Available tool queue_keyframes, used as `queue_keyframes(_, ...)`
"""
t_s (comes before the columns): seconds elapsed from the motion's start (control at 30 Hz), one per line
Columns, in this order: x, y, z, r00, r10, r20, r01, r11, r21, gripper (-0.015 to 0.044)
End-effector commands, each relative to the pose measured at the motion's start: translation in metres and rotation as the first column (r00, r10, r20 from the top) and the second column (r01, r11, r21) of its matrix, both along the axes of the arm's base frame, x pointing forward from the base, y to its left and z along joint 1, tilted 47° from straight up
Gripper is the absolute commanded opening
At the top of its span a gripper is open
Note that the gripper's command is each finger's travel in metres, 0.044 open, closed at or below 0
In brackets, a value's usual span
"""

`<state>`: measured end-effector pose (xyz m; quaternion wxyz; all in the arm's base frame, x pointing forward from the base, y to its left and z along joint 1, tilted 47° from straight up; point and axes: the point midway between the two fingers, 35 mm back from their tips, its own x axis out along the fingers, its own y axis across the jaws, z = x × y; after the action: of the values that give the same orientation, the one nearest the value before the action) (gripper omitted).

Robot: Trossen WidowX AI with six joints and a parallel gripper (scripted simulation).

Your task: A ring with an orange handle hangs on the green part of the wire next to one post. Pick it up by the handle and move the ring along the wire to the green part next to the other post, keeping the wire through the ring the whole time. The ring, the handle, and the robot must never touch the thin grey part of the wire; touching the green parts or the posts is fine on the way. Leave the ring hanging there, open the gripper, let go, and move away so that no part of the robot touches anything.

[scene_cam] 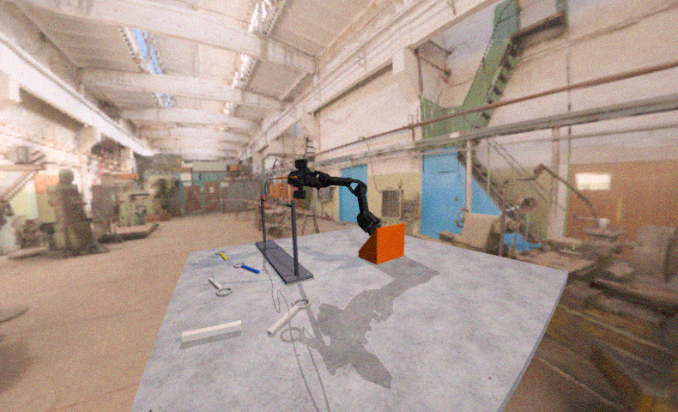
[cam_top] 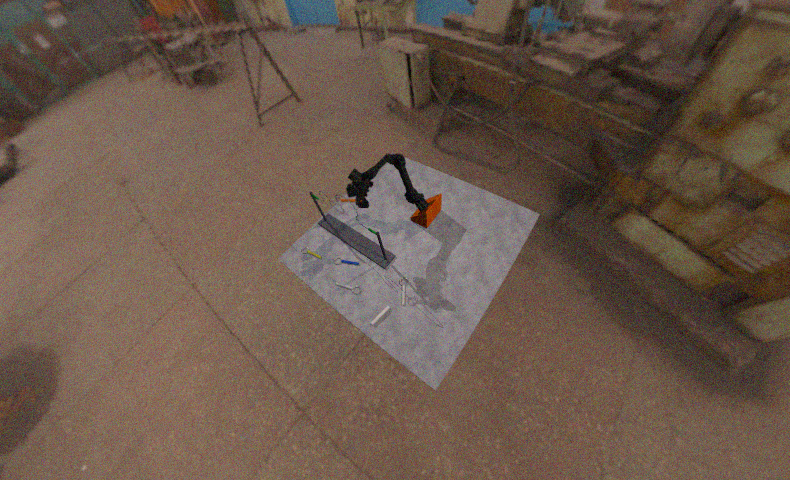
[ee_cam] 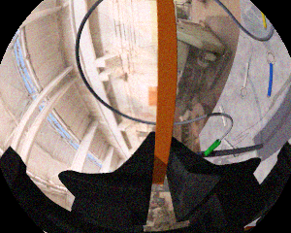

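Observation:
My gripper (cam_top: 357, 201) (scene_cam: 290, 178) (ee_cam: 157, 136) is shut on the orange handle (cam_top: 347, 200) (ee_cam: 167, 73), which runs up out of the wrist view. It is in the air between the two posts, above their tops. The ring at the handle's far end is too faint to place exactly, and whether it clears the wire is unclear. The grey wire (ee_cam: 133, 118) curves behind the handle in the wrist view. One green part (cam_top: 372, 230) (scene_cam: 287, 205) (ee_cam: 212, 148) joins the near post (cam_top: 381, 245) (scene_cam: 295, 239); another green part (cam_top: 314, 197) is at the far post (cam_top: 319, 209) (scene_cam: 263, 221).
The posts stand on a dark base (cam_top: 354, 239) (scene_cam: 281, 263). Beyond it lie a yellow-handled ring (cam_top: 313, 253) (scene_cam: 223, 257), a blue-handled ring (cam_top: 350, 262) (scene_cam: 251, 268) (ee_cam: 270, 80), white-handled rings and a white bar (cam_top: 380, 315) (scene_cam: 211, 331). An orange block (scene_cam: 390, 242) stands at the arm's foot.

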<state>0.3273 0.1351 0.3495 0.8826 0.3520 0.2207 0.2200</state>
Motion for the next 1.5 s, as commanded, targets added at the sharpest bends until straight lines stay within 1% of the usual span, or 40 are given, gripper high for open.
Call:
queue_keyframes(0.0,0.0,-0.001,0.0,1.0,-0.001,0.011,0.002,0.999,-0.055,-0.015)
queue_keyframes(0.73,0.002,-0.007,-0.004,0.999,-0.003,0.048,0.018,0.947,-0.321,-0.015)
queue_keyframes(1.47,0.003,-0.015,-0.006,0.996,0.006,0.085,0.043,0.826,-0.562,-0.015)
